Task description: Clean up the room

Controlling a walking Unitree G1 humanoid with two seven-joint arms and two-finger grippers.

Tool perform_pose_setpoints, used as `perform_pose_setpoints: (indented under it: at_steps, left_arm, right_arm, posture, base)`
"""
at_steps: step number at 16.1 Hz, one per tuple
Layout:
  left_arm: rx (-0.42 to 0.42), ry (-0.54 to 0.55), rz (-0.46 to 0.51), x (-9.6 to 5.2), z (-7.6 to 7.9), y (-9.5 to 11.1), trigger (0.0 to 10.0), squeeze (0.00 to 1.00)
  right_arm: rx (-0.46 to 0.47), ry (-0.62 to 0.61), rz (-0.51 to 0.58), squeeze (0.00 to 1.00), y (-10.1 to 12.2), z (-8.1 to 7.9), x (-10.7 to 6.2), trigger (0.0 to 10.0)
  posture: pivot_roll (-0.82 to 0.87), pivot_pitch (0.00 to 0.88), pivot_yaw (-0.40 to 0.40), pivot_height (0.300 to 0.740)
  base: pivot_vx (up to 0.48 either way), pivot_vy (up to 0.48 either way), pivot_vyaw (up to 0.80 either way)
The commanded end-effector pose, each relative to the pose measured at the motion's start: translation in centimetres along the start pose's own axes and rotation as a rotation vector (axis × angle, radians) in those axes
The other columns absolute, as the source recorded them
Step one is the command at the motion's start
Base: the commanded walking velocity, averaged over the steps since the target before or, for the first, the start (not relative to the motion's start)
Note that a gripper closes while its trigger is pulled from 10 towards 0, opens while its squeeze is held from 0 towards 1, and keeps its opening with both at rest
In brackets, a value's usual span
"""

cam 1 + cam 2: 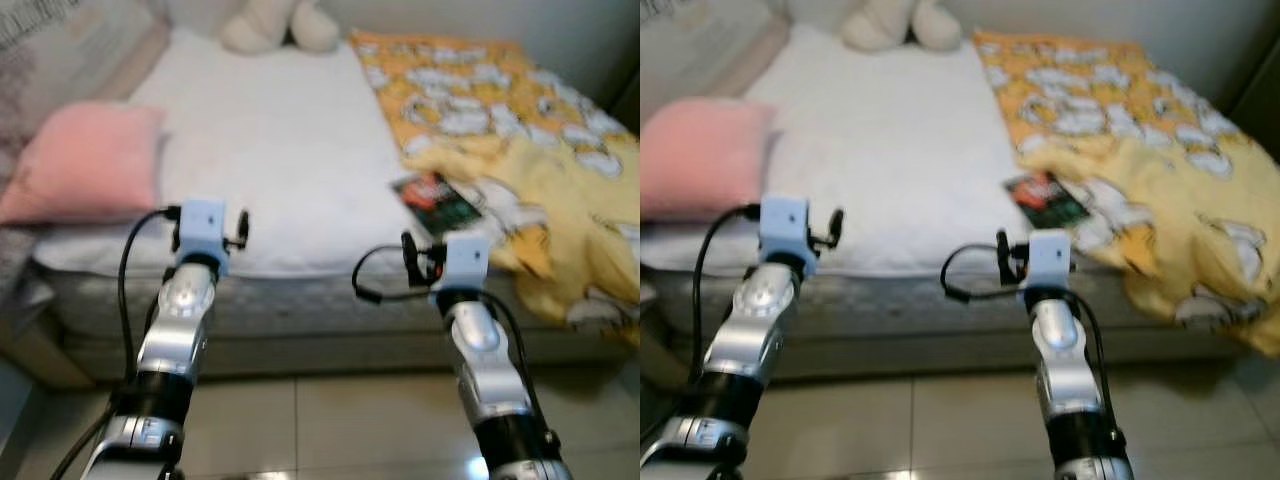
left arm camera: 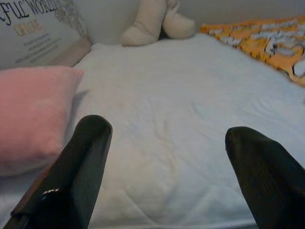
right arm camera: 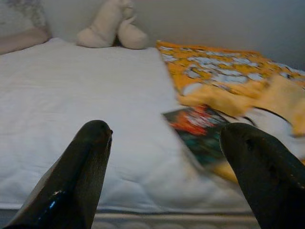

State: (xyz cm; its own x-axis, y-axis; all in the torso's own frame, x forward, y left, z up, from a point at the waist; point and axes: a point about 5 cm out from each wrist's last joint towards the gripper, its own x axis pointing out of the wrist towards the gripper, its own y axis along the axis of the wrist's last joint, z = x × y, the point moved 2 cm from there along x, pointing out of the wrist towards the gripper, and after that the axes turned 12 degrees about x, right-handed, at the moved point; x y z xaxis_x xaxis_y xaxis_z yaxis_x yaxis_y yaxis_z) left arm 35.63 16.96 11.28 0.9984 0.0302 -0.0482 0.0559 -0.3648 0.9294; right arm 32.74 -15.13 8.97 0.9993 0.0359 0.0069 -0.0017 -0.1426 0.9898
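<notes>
both arms are held out over the near edge of the bed. the left pincer and right pincer are each spread wide with nothing in them. a book lies on the white sheet, half tucked against the yellow blanket. pink pillow on the left side, plush toy at the far end.

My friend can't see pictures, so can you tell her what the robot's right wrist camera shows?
Two black fingers of the right gripper, spread open, point across a white bed toward a colourful book lying against a crumpled yellow blanket. A cream stuffed toy sits at the far end against the wall.
</notes>
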Motion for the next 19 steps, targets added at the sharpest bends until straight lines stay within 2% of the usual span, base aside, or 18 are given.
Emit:
perform_pose_setpoints:
  at_steps: [1, 4, 7, 10, 12, 13, 14, 15, 16, 17, 19]
  left_arm:
    - [0.005, -0.02, 0.014, 0.3, 1.0, 0.6, 10.0, 0.0]
    - [0.039, -0.045, 0.006, -0.9, 0.9, -0.8, 10.0, 0.0]
    - [0.013, -0.026, -0.028, -1.6, 0.2, -1.9, 10.0, 0.0]
    - [0.016, -0.028, -0.031, -2.1, 0.5, -2.1, 10.0, 0.0]
    - [-0.011, -0.034, -0.01, -2.3, 0.6, -1.9, 10.0, 0.0]
    - [-0.008, -0.042, -0.007, -2.1, 0.7, -1.8, 10.0, 0.43]
    - [-0.003, -0.061, 0.0, -1.8, 1.1, -1.4, 10.0, 0.43]
    - [0.006, -0.084, 0.025, -1.6, 1.3, -1.0, 10.0, 0.32]
    - [0.013, -0.099, 0.042, -1.5, 1.5, -0.6, 10.0, 0.32]
    - [0.024, -0.111, 0.054, -1.3, 1.5, -0.4, 10.0, 0.0]
    - [0.014, -0.134, 0.05, -0.7, 2.4, 0.0, 10.0, 0.0]
  right_arm:
    - [0.006, -0.033, 0.015, 0.0, 0.4, 1.0, -0.1, 10.0]
    - [0.007, -0.009, 0.012, 0.0, 0.0, 0.2, -0.1, 10.0]
    - [-0.001, 0.009, 0.02, 0.0, 0.0, 0.0, -0.1, 10.0]
    - [0.006, 0.008, 0.007, 0.0, -0.3, 0.1, 0.0, 10.0]
    - [0.015, -0.004, -0.015, 0.0, -0.6, 0.3, 0.0, 10.0]
    - [0.013, -0.003, -0.016, 0.0, -0.6, 0.3, 0.1, 10.0]
    - [0.01, -0.007, -0.011, 0.0, -0.4, 0.4, 0.3, 10.0]
    - [0.012, -0.012, -0.007, 0.0, -0.3, 0.4, 0.4, 10.0]
    - [0.013, -0.015, -0.005, 0.0, -0.3, 0.5, 0.5, 10.0]
    - [0.011, -0.019, 0.0, 0.0, -0.2, 0.5, 0.5, 10.0]
    - [0.006, -0.053, 0.025, 0.0, 0.4, 1.5, 0.4, 10.0]
  posture:
    - [-0.03, 0.0, -0.02, 0.74]
    - [0.01, 0.0, -0.016, 0.74]
    - [0.03, 0.0, -0.024, 0.74]
    - [0.04, 0.0, -0.043, 0.74]
    - [0.04, 0.0, -0.054, 0.74]
    - [0.04, 0.0, -0.049, 0.74]
    - [0.03, 0.0, -0.046, 0.74]
    - [0.03, 0.0, -0.041, 0.74]
    - [0.02, 0.0, -0.039, 0.74]
    - [0.02, 0.0, -0.031, 0.74]
    - [-0.02, 0.0, -0.013, 0.74]
  base:
    - [0.0, 0.0, 0.0]
    - [0.0, 0.0, 0.0]
    - [0.0, 0.0, 0.73]
    - [0.0, 0.0, 0.66]
    - [0.0, -0.152, 0.0]
    - [0.307, -0.368, 0.0]
    - [0.307, -0.368, 0.0]
    - [0.311, -0.364, 0.0]
    - [0.311, -0.364, 0.0]
    - [0.334, -0.341, 0.0]
    - [0.337, -0.337, 0.0]
